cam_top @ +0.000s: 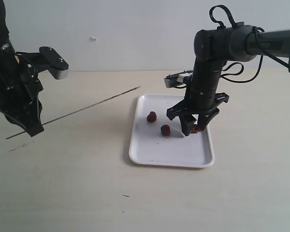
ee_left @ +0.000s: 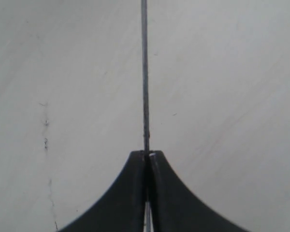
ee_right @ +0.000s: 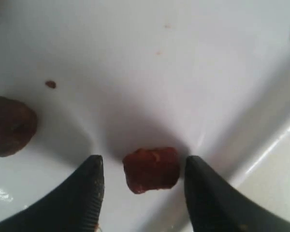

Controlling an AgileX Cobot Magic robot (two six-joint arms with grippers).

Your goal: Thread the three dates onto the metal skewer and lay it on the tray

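Observation:
The white tray (cam_top: 171, 150) lies right of centre with three dark red-brown dates on it: one (cam_top: 152, 116) toward the back left, one (cam_top: 166, 130) in the middle, one (cam_top: 195, 128) near the right rim. My right gripper (cam_top: 192, 129) stands open over that last date (ee_right: 151, 169), a finger (ee_right: 89, 186) on each side, with gaps on both sides. A second date (ee_right: 10, 125) shows beside it. My left gripper (cam_top: 33, 129) is shut on the thin metal skewer (cam_top: 87, 109), which is held above the table and points toward the tray. The skewer (ee_left: 145, 77) sticks straight out between the shut fingers.
The beige tabletop (cam_top: 87, 183) spreads around the tray. A small dark speck (cam_top: 126, 195) lies on it near the front. A pale wall stands behind the table. A few tiny specks (ee_right: 50, 84) dot the tray floor.

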